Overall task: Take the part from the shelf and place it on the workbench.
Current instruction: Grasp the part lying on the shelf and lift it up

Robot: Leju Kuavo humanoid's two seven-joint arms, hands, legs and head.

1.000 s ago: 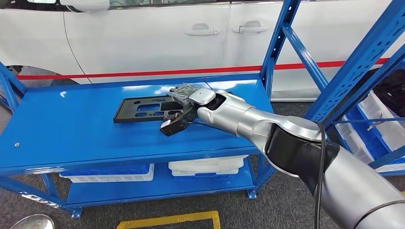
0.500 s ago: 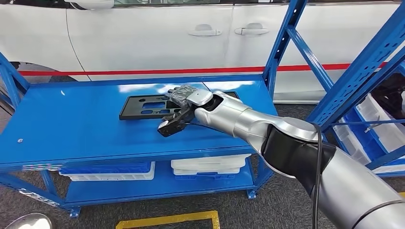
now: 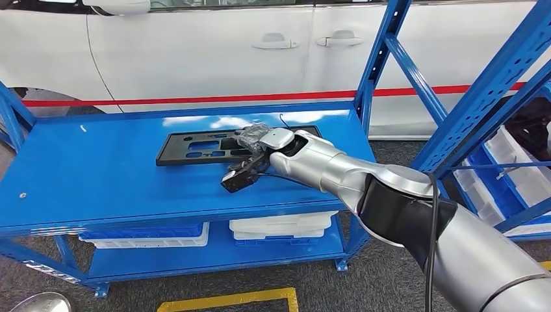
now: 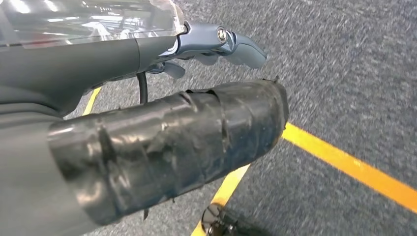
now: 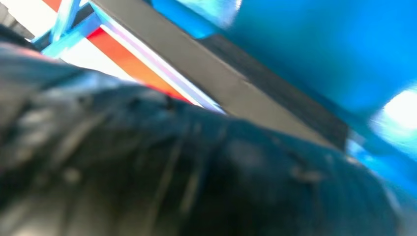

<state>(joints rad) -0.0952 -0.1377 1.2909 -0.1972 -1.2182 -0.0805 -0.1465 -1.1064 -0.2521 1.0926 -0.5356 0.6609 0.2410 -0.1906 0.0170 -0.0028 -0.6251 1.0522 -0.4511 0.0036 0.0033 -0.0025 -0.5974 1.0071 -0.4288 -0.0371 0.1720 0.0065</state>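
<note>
**Flat black part on the blue workbench, right hand over its right-of-middle part**

Lying flat on the glossy blue metal workbench top (image 3: 117, 175): a flat black rectangular plastic panel (image 3: 195, 147) with several cut-out openings through which the blue shows. Long axis across the bench, roughly parallel to its far edge, one end pointing toward the bench's left side, the other toward the blue upright post (image 3: 380, 58) at the right. Matte surface, thin profile, straight edges, slightly skewed rather than square to the bench edge.

Reaching in from the right: the silver right arm, smooth brushed metal with a black elbow sleeve, ending in the right hand (image 3: 250, 153) with dark taped fingers (image 3: 237, 179) angled down at the bench, just in front of the panel's right portion. Upper part of the hand overlapping the panel's right-of-middle part; contact or grasp cannot be told. Right wrist view blurred: dark tape close up, a grey-black straight edge of the panel against blue.

Left hand (image 4: 216, 44) hanging over grey carpeted floor with yellow lines (image 4: 344, 164); grey fingers loosely extended, nothing in them, thick thumb wrapped in wrinkled black tape.

Behind the bench, a white car body (image 3: 195, 52) with a red stripe. On the lower shelf, white plastic bins (image 3: 279, 227).
</note>
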